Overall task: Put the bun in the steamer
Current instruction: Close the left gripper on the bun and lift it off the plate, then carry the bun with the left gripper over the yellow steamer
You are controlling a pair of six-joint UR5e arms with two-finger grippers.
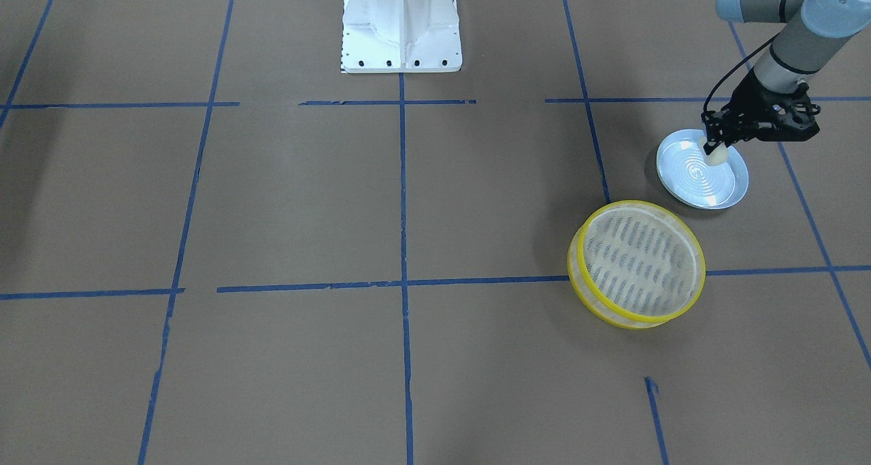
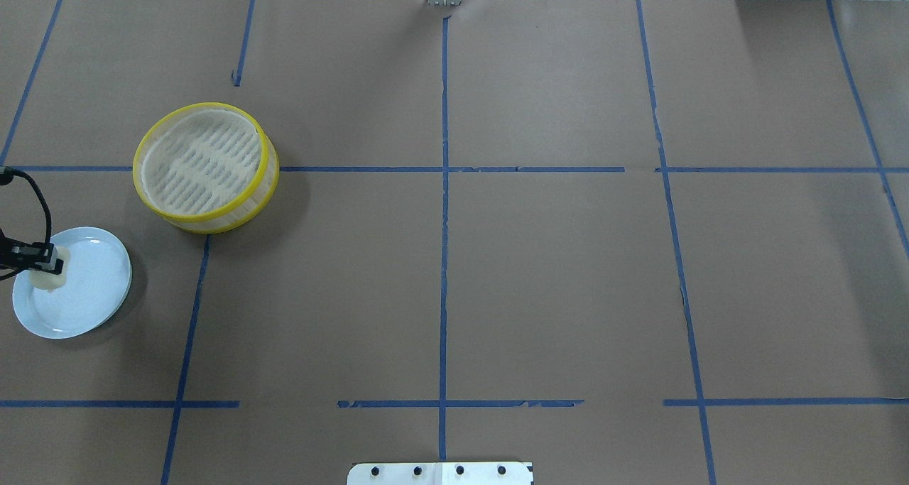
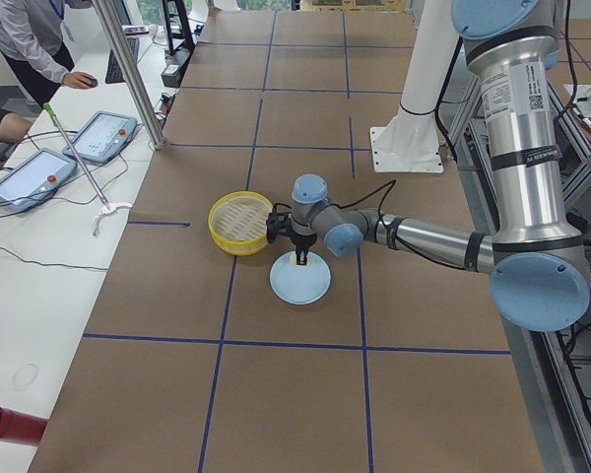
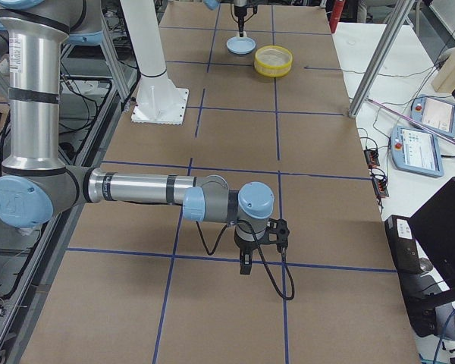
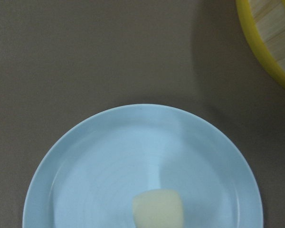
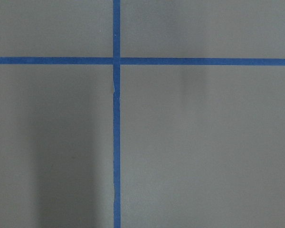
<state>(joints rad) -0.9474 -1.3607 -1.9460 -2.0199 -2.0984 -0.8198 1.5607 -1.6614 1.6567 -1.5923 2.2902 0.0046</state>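
Note:
The cream-white bun (image 1: 715,156) is over the back part of the pale blue plate (image 1: 701,187). My left gripper (image 1: 712,145) points down over the plate and its fingers close on the bun's top. In the overhead view the gripper (image 2: 55,261) overlaps the bun (image 2: 47,277) at the far left edge. The left wrist view shows the bun (image 5: 159,209) low over the plate (image 5: 104,161). The yellow-rimmed steamer (image 1: 639,318) stands empty just beside the plate. My right gripper (image 4: 246,265) shows only in the exterior right view, so I cannot tell its state.
Brown paper with blue tape lines covers the table. The white robot base (image 1: 401,26) stands at the middle. Operators, tablets (image 3: 25,172) and cables are at the side table. The steamer rim (image 5: 263,61) shows at the left wrist view's top right.

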